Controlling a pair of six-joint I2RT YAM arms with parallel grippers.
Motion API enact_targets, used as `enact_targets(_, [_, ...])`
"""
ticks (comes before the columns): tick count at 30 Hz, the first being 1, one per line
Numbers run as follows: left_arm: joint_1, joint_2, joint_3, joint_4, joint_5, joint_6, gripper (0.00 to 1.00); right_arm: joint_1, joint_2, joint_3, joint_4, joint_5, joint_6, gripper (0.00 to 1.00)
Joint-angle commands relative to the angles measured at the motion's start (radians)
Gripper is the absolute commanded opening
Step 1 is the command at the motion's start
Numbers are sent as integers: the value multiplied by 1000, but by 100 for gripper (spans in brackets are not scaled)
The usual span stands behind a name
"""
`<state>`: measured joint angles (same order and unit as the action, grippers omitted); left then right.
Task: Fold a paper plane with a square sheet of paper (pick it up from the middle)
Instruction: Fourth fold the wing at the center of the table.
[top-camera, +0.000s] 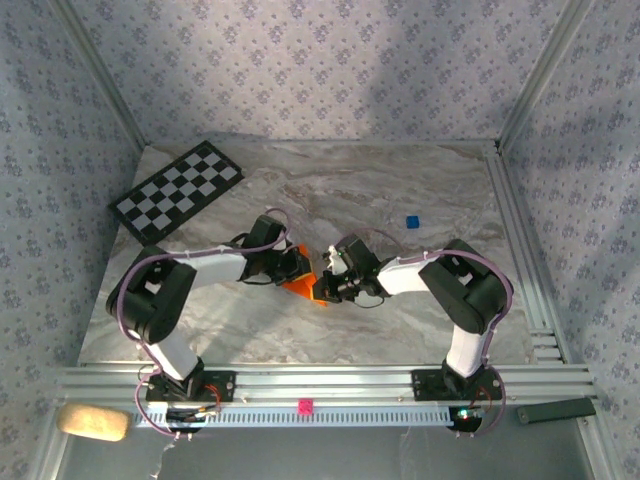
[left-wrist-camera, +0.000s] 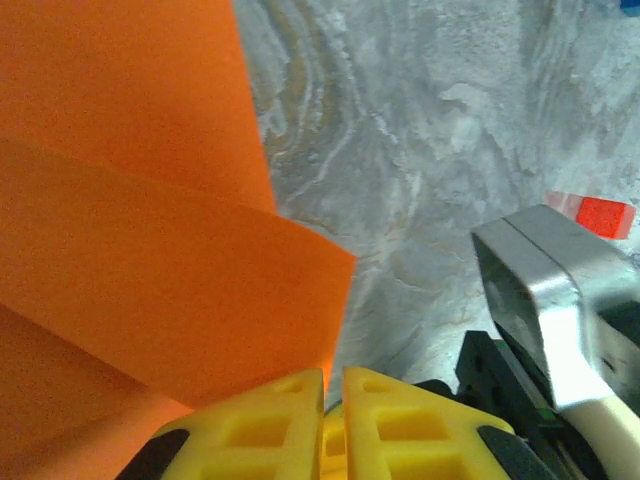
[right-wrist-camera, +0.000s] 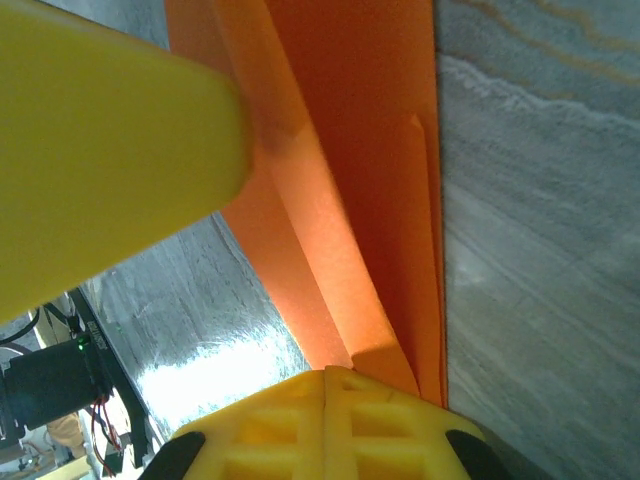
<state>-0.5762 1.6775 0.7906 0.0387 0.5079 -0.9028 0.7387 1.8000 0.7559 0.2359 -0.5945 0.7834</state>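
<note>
Two yellow-fingered tools meet at the middle of the counter (top-camera: 420, 190), with the orange paper between them.

In the right wrist view, the right tool (right-wrist-camera: 327, 378) sits at the bottom edge with its fingers clenched flush together. The square sheet of paper (right-wrist-camera: 360, 200), creased into long overlapping layers, touches the tips just right of their seam. From there it runs straight away toward the top of the frame. Whether a layer is pinched or merely pressed down cannot be told.

In the left wrist view, the left tool (left-wrist-camera: 333, 378) sits at the bottom centre, its fingers nearly together with a thin slit between them. A raised flap of the paper fills the left half of the frame, and its lower corner comes down to that slit. Whether the tool grips the flap cannot be told.

From above, the paper lies at centre frame, just below both tools. Both are at contact range, so neither arm is clearly nearer. The fold's long axis points away from the right tool, so any next crease probably runs along that line.

Farther off, a tiny red cube (left-wrist-camera: 600, 215) lies at the right edge of the left wrist view. A tiny blue cube (top-camera: 412, 221) sits right of centre, and a checkerboard (top-camera: 175, 190) lies at upper left.
</note>
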Motion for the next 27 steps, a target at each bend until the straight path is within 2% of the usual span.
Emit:
enact_targets(1, [4,37,15,26,-20,-5,13,-4,53,-35,-101,45,14,0])
enact_targets(9, [36,96,28,-47,-94,-4,11,-3,37,-29,-110,41,9,0])
enact_targets(20, [45,118,35,-77,-82,21,10,1,-56,82,-185,38,-35,4])
enact_targets(27, [44,126,40,-70,-71,25,9,1,20,197,-267,47,-90,4])
